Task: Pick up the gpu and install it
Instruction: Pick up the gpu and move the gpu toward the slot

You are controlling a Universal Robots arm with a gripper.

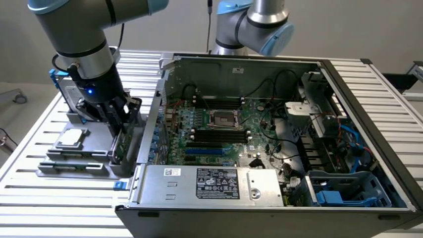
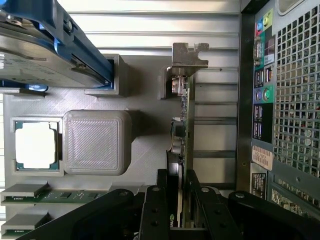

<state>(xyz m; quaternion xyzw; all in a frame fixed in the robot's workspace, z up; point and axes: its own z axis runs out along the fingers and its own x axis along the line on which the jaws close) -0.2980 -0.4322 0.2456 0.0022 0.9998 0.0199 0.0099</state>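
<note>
Pincer (image 1: 118, 121) clenched on the gpu (image 1: 123, 143) at the grey holder tray (image 1: 79, 151).
The gpu (image 2: 184, 131) stands on edge in its slot of the tray (image 2: 145, 135), silver bracket end (image 2: 189, 55) away from the pincer (image 2: 182, 202). The black fingers (image 2: 162, 207) press both faces of the card. The tray lies on the slatted counter (image 1: 39, 198), just beside the open computer case (image 1: 264, 188) on the exterior view's left. A processor chip (image 2: 35, 145), a blue-framed hard drive (image 2: 45, 55) and memory sticks (image 2: 30, 192) sit in the same tray, apart from the card.
</note>
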